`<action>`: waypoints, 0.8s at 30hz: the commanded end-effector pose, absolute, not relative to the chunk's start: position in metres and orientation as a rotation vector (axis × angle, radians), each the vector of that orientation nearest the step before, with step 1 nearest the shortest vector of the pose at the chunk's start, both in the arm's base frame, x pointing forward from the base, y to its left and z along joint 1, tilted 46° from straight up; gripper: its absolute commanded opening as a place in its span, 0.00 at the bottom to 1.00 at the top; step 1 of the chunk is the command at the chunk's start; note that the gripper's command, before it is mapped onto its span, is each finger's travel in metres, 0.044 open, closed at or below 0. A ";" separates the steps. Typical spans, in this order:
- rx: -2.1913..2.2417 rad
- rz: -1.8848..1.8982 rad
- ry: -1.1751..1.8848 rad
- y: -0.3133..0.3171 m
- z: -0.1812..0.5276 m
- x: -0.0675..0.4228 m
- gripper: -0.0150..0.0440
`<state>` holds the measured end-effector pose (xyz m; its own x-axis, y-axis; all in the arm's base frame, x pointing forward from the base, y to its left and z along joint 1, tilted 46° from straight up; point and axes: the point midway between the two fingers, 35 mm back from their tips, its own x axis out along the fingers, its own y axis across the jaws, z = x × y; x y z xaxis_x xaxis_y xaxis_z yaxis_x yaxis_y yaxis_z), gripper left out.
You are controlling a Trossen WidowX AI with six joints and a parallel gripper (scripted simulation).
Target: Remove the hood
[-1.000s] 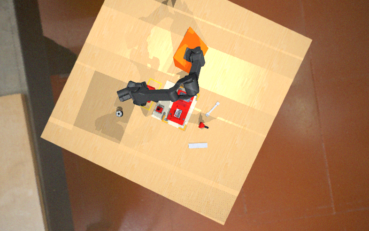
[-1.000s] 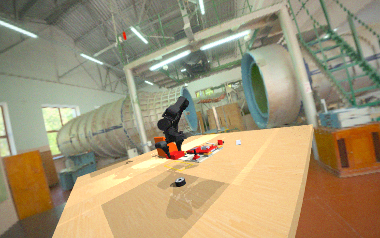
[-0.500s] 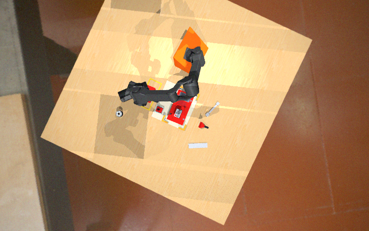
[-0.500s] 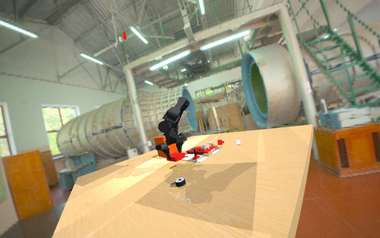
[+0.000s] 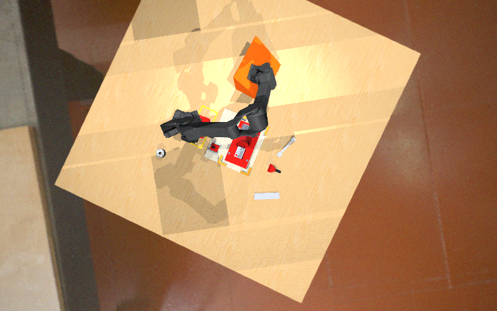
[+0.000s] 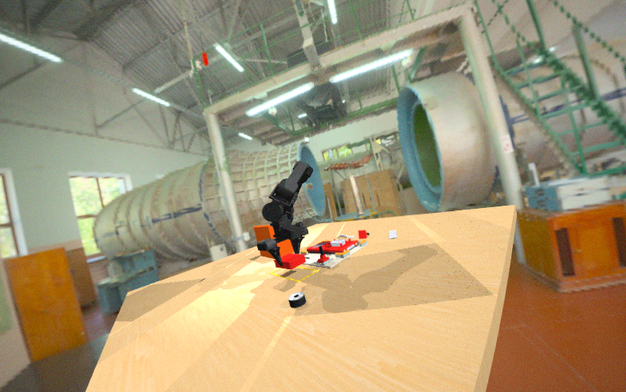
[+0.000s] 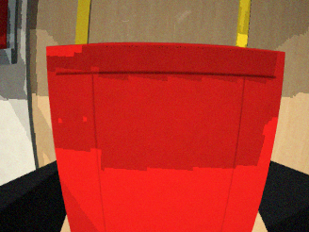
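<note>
My gripper [image 5: 195, 121] [image 6: 281, 255] is shut on the red hood [image 5: 204, 118] [image 6: 291, 260] [image 7: 164, 150]. The hood fills most of the wrist view, with the dark fingers at its lower left and right. It hangs just above the table at the edge of the yellow marked rectangle [image 5: 207, 107] [image 6: 295, 278] [image 7: 85, 6]. In the wrist view most of the rectangle lies beyond the hood's far edge. The red toy car [image 5: 239, 150] [image 6: 333, 248] sits on its white plate [image 5: 227, 113] to the right of the rectangle, partly under the arm.
A loose wheel [image 5: 160, 152] [image 6: 296, 299] lies on the table left of the rectangle. A white bar [image 5: 266, 196], a small red and black part [image 5: 273, 169] and a white tool [image 5: 286, 145] lie beyond the car. The arm's orange base block [image 5: 257, 62] [image 6: 263, 232] stands behind.
</note>
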<state>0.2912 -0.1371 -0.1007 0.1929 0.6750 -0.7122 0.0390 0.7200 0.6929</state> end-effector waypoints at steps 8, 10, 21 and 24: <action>0.676 0.497 1.321 -0.129 -0.106 0.291 0.25; 0.676 0.498 1.321 -0.129 -0.106 0.291 0.25; 0.676 0.498 1.321 -0.127 -0.109 0.291 0.25; 0.676 0.498 1.321 -0.126 -0.110 0.292 0.25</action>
